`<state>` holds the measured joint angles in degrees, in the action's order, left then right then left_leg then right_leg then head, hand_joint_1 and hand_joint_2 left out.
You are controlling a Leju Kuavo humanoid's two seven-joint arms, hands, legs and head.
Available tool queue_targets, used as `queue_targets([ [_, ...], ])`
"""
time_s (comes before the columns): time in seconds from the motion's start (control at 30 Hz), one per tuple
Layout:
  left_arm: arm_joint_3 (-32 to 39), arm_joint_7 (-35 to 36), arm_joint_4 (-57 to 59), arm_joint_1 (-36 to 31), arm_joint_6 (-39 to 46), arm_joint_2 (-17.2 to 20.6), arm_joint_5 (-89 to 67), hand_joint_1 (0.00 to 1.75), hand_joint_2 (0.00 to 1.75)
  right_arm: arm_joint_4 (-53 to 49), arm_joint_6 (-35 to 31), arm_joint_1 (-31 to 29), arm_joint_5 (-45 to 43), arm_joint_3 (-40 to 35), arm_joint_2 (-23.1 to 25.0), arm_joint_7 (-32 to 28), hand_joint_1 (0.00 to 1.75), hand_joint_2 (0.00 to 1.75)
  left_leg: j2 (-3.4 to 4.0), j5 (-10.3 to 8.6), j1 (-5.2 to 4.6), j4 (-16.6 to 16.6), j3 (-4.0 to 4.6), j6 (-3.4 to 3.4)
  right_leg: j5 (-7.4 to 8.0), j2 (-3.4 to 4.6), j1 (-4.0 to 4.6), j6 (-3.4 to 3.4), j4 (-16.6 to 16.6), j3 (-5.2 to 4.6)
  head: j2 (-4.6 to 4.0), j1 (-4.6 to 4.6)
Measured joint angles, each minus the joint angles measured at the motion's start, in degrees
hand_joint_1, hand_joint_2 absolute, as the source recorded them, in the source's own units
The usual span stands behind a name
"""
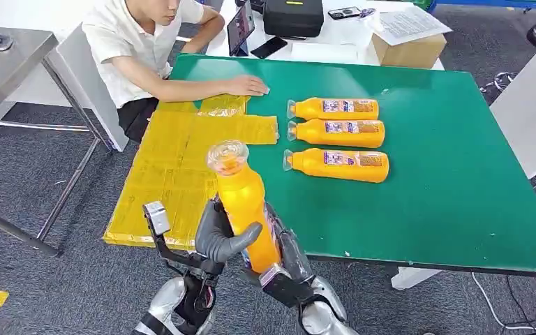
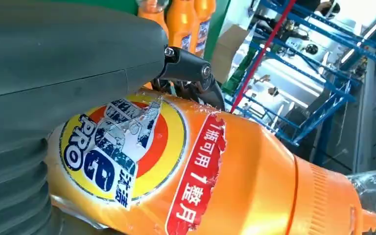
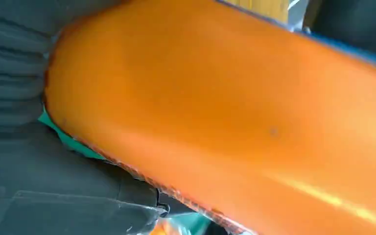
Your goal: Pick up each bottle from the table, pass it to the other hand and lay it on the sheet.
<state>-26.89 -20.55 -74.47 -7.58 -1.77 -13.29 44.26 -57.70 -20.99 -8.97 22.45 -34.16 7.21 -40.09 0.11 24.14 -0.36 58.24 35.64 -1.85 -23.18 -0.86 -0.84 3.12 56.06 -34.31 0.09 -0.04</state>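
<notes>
An orange plastic detergent bottle (image 1: pixel 243 202) stands near-upright, cap tilted slightly left, above the green bench's (image 1: pixel 460 195) near edge, grasped low on its body by the left hand (image 1: pixel 222 236) alone, the opened right hand (image 1: pixel 284 246) still touching it; the yellow sheet (image 1: pixel 174 167) lies just left, nearer the left hand, three orange bottles (image 1: pixel 338 132) far right
</notes>
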Motion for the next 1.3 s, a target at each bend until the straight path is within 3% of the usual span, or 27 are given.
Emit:
queue_targets([
  [0.1, 1.0, 0.9, 0.1, 0.0, -0.4, 0.0, 1.4, 1.75, 1.75, -1.4, -4.9, 1.2, -1.7, -1.2, 0.0, 0.0, 0.0, 0.0, 0.01, 0.0, 0.0, 0.0, 0.01, 0.01, 0.0, 0.01, 0.0, 0.0, 0.0, -0.01, 0.0, 0.0],
  [0.33, 2.2, 1.4, 0.1, 0.0, -1.3, 0.0, 2.2, 1.75, 1.75, -3.1, -6.2, 2.4, -3.2, -2.5, 0.0, 0.0, 0.0, 0.0, 0.01, 0.01, 0.0, 0.0, 0.02, 0.01, -0.02, 0.01, 0.0, -0.02, 0.0, -0.04, 0.0, 0.0],
  [0.47, 2.6, 2.1, 0.2, 0.1, -2.5, 0.1, 3.2, 1.75, 1.75, -4.0, -10.2, 3.0, -2.6, -2.4, -0.5, 0.0, 0.0, 0.0, 0.0, 0.01, 0.0, 0.0, 0.02, 0.01, -0.02, 0.01, -0.01, -0.02, 0.0, -0.03, 0.0, 0.0],
  [0.57, 2.7, -3.1, 0.4, -0.4, 6.4, 0.6, -8.8, 1.75, 1.75, -6.4, -16.4, 4.4, -1.8, -1.1, -1.3, 0.0, 0.0, 0.0, 0.0, 0.01, -0.01, 0.0, 0.02, 0.01, -0.01, 0.0, -0.01, -0.01, 0.0, -0.05, 0.0, 0.0],
  [0.67, 3.2, -7.3, 1.1, -1.9, 17.1, 1.5, -23.2, 1.75, 1.75, -13.1, -18.7, 7.7, 4.9, 5.7, -0.7, 0.0, 0.0, 0.0, -0.02, 0.01, -0.01, 0.0, 0.04, 0.01, 0.0, -0.02, 0.0, -0.01, 0.0, -0.03, 0.0, 0.0],
  [0.77, 4.8, -6.6, 1.6, -2.9, 16.9, 2.2, -25.1, 1.75, 1.75, -23.3, -18.7, 10.4, 10.4, 16.2, 2.3, 0.0, 0.0, 0.0, 0.0, 0.01, 0.0, 0.0, 0.04, 0.01, 0.0, -0.01, 0.0, -0.01, 0.0, -0.06, 0.0, -0.02],
  [0.93, 7.3, -3.0, 2.1, -3.8, 14.0, 2.3, -21.7, 1.75, 1.75, -37.2, -19.2, 11.9, 10.9, 31.1, 6.7, 0.0, 0.0, 0.0, 0.0, 0.01, -0.02, 0.0, 0.04, 0.0, 0.0, -0.01, -0.02, -0.01, 0.0, -0.04, 0.0, 0.0],
  [1.3, 9.3, -1.0, 3.4, -4.0, 11.1, 2.3, -17.7, 1.75, 1.75, -43.0, -19.2, 13.6, 8.8, 38.2, 9.3, 0.0, 0.0, 0.0, 0.02, 0.01, -0.02, 0.0, 0.04, 0.01, 0.0, 0.0, -0.02, -0.01, 0.0, -0.08, 0.0, 0.0],
])
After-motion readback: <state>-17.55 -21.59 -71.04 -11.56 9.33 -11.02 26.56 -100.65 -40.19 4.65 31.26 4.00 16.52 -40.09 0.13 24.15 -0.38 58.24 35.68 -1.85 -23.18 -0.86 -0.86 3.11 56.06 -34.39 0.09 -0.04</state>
